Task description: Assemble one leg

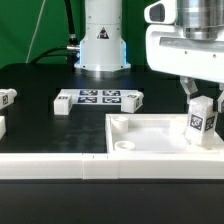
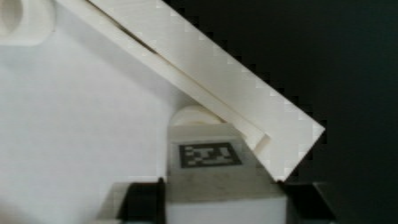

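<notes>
The leg [image 1: 203,121] stood upright at the exterior view's right, just below mid-height of the frame, its square marker facing the camera. It was inside the tray [image 1: 155,136], near the tray's near rim and close to the corner on the exterior view's right. Whether its lower end touched the tray floor could not be told. In the wrist view the leg [image 2: 214,150] showed its marker face and sat just beside the inner side of the tray's raised rim, which ran diagonally across that picture.

The gripper [image 1: 203,108] hung from the upper right of the exterior frame. Its fingers [image 1: 188,97] were only narrowly apart, one on each side of the leg and clamped onto it. The wrist view agreed: both dark fingers pressed against the leg's sides, no gap visible.

The marker board [image 1: 98,98] lay flat on the black table [image 1: 40,135], upper middle of the exterior frame, beyond the tray. One small white tagged block [image 1: 62,103] lay at its end on the exterior view's left, another [image 1: 133,98] at its other end. A third block [image 1: 6,97] lay at the far left edge of the frame. The robot base [image 1: 103,45] stood at top centre, behind the board
</notes>
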`<state>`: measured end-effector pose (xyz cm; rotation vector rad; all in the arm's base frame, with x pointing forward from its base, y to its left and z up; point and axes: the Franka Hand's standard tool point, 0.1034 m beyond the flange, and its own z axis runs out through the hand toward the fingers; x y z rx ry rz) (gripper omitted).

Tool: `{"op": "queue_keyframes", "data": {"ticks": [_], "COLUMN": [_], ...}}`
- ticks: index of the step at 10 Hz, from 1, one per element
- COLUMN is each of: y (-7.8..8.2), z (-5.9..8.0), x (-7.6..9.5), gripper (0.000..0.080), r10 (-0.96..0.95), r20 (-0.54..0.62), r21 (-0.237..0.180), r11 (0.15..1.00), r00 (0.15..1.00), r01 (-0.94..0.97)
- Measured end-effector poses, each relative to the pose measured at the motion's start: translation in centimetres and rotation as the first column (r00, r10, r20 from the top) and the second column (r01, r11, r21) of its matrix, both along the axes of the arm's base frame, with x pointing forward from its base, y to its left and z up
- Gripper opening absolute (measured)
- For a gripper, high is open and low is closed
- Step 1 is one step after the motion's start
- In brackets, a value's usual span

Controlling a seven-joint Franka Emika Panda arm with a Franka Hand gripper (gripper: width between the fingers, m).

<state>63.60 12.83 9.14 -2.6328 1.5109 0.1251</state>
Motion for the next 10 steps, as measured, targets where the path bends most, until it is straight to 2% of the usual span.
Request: {"op": "queue_keyframes", "data": {"ticks": [1,2,3,4,5,7,8,10], "y": [0.07,0.07,0.08,0.17,0.27,0.25,0.21,0.34], "z": [0.00,-0.01,-0.04,-0.17,-0.33,-0.57,-0.53,-0.44], "x": [-0.01,-0.01,-0.03,-0.12,-0.21,-0.30,-0.20,-0.15], "gripper": [0.0300,0.0392,0.0529,0.0529,0.0625,0.0642,0.0649,0.0649], "r10": [-0.017,0.016,0.055,0.094,0.189,0.428,0.567,0.726], "r20": [-0.002,0.002,0.007,0.007,0.014,0.037,0.046,0.052], "r21": [0.000,0.001,0.001,0.000,-0.005,-0.019,-0.040,-0.062], "r11": [1.000,1.000,0.998,0.996,0.982,0.904,0.824,0.688], "r00": [1.000,1.000,0.998,0.996,0.982,0.903,0.822,0.686], "r01": [0.017,-0.016,-0.055,-0.094,-0.189,-0.427,-0.566,-0.723]}}
